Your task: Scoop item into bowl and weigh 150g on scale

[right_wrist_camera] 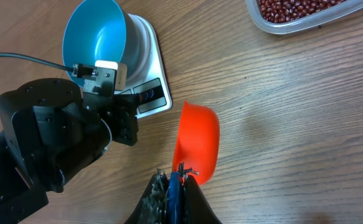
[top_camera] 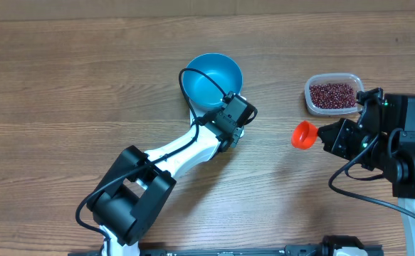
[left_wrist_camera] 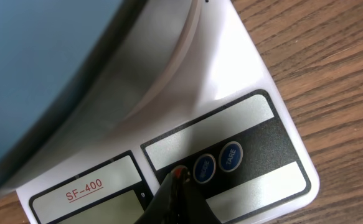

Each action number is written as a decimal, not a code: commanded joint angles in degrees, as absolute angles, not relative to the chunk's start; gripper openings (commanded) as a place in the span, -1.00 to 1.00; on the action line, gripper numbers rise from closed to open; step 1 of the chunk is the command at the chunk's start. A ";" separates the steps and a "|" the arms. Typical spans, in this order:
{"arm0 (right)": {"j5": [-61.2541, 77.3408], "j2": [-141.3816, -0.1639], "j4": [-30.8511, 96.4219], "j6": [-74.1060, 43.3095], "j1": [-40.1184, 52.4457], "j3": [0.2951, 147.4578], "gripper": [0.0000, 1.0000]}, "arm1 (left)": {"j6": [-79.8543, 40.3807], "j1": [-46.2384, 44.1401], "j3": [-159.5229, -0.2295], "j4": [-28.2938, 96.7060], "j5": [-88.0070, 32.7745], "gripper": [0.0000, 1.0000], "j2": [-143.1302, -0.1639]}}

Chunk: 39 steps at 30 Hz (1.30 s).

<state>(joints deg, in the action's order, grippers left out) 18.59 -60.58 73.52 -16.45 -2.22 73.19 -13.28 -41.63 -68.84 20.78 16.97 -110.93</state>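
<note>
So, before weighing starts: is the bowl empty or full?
Empty. The bowl shows only bare blue inside, overhead and from the right wrist.

The left pincer blocks the front of the scale; open tabletop separates bowl from container.

Blue bowl, white scale, maroon beans, orange-red scoop, brown wood-grain table.

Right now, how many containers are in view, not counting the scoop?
2: the blue bowl on the scale; the clear container of beans farther right. None seems hidden.
</note>
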 commanded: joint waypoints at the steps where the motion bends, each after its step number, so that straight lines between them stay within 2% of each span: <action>1: 18.04 -59.75 73.17 -16.25 -2.33 74.87 -0.93 | -12.19 -41.54 -68.69 20.47 18.00 -0.92 -112.38; 39: 18.04 -59.75 72.75 -16.40 -2.33 74.87 -0.92 | -11.81 -40.80 -68.66 19.46 17.93 -0.91 -114.02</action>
<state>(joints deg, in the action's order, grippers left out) 18.57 -60.58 73.08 -16.47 -2.22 73.19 -12.88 -41.50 -68.86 19.27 17.39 -112.27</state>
